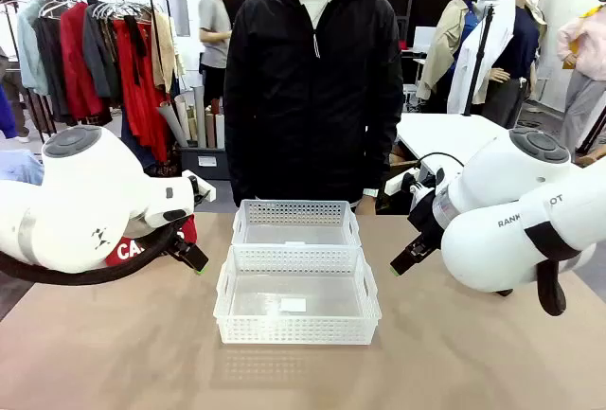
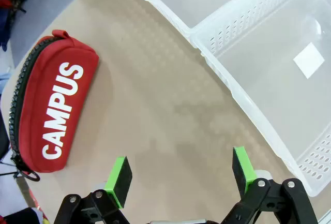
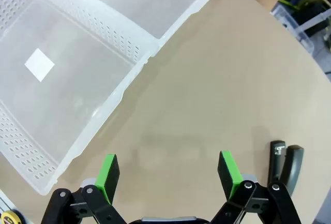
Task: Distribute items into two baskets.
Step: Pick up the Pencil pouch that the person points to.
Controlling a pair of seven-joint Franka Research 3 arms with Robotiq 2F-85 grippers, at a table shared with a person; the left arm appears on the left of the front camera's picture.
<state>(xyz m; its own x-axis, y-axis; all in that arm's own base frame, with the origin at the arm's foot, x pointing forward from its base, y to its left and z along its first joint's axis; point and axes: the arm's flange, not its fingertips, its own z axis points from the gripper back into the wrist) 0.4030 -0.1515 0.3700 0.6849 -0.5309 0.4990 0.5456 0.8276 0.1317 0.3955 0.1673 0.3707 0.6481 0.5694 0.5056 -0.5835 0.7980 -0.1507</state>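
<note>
Tan table [image 1: 114, 363]: both baskets [image 1: 296, 329] empty; pouch [image 2: 49, 105], stapler [image 3: 284, 164] unsorted. My left gripper [image 2: 181, 175] and right gripper [image 3: 168, 175] gape, holding nothing.

red pouch [image 2: 51, 105], white "CAMPUS" lettering

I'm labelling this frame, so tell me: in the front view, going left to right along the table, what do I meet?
red pouch → left gripper → far basket and near basket, one behind the other → right gripper
</note>
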